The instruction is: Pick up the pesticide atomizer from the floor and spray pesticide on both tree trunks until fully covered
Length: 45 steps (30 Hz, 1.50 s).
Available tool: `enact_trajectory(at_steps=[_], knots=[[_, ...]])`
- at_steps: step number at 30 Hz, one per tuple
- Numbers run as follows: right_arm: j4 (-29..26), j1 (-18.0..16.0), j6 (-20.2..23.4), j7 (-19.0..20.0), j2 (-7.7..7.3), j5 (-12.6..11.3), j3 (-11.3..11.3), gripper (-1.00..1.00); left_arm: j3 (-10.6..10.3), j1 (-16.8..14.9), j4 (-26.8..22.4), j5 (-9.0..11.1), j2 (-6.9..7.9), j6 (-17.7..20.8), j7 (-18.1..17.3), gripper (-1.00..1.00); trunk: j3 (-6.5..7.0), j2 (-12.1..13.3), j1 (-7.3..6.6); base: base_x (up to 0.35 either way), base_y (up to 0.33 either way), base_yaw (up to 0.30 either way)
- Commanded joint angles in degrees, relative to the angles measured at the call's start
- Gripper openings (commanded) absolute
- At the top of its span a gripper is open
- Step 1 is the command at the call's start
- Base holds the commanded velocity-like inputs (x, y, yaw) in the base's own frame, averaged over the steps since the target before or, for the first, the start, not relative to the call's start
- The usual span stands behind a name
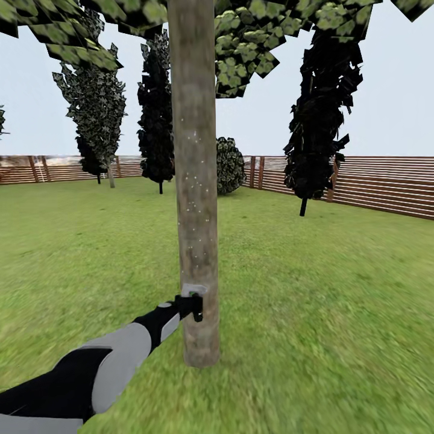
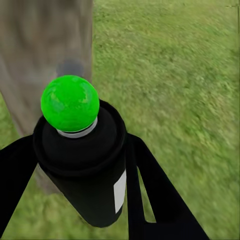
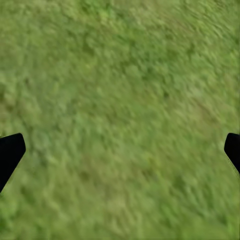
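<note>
While gripped by left hand point(image 2: 75, 175), atomizer point(image 2: 82, 160) (label blank) nears trunk point(image 1: 196, 181).

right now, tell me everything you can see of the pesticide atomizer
The pesticide atomizer is a small dark, glossy bottle with a white label patch on its side, a pale collar and a bright green round cap. It sits clamped between the two black fingers of the left end effector, held low against the grey-brown tree trunk, above the lawn. In the head view its pale head with a green dot faces the trunk, which is flecked with tiny white specks higher up.
</note>
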Motion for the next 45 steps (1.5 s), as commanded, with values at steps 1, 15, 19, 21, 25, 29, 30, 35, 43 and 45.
enact_trajectory(at_steps=[1,15,19,21,25,29,30,35,43,45], knots=[[-0.1,0.0,-0.3,0.1,0.05,-0.1,-0.4,1.00,0.5,0.6,0.0,-0.5,0.00,-1.2,-0.1,-1.00,-0.07,-0.1,0.00,0.000,0.000,0.000],[0.0,0.0,-0.3,0.1,0.48,0.0,-0.5,1.00,0.5,5.5,-0.1,-0.6,0.00,-2.8,-0.1,-1.00,-0.07,-0.1,0.00,0.012,0.115,0.000],[0.2,0.0,-0.3,0.1,0.47,0.0,-0.5,1.00,0.5,5.6,-0.1,-0.6,0.00,-2.7,-0.1,-1.00,-0.07,-0.1,0.00,0.046,0.331,0.000],[0.2,0.0,-0.3,0.1,0.50,0.0,-0.5,1.00,0.5,5.6,-0.1,-0.6,0.00,-2.7,-0.1,-1.00,-0.07,-0.1,0.00,0.071,0.339,0.000],[0.2,0.0,-0.3,0.1,0.52,0.0,-0.5,1.00,0.5,5.6,-0.1,-0.6,0.00,-2.7,-0.1,-1.00,-0.07,-0.1,0.00,0.157,0.324,0.000],[0.3,0.0,-0.2,0.1,0.52,0.0,-0.5,1.00,0.5,5.6,-0.1,-0.6,0.00,-2.7,-0.1,-1.00,-0.07,-0.1,0.00,0.161,0.322,-0.019],[0.3,0.0,-0.2,0.1,0.52,0.0,-0.5,1.00,0.5,5.6,-0.1,-0.6,0.00,-2.7,-0.1,-1.00,-0.07,-0.1,0.00,0.142,0.328,-0.111],[0.3,0.0,-0.2,0.1,0.59,0.0,-0.5,1.00,0.5,5.6,-0.1,-0.6,0.00,-2.7,-0.1,-1.00,-0.07,-0.1,0.00,0.133,0.338,-0.223],[0.3,0.0,-0.2,0.1,0.61,0.0,-0.5,1.00,0.5,5.6,-0.1,-0.6,0.00,-2.7,-0.2,-1.00,-0.07,-0.1,0.00,0.030,0.349,-0.291],[0.3,0.0,-0.2,0.1,0.61,0.0,-0.5,1.00,0.5,5.6,-0.1,-0.6,0.00,-2.7,-0.1,-1.00,-0.07,-0.1,0.00,0.001,0.350,-0.152]])
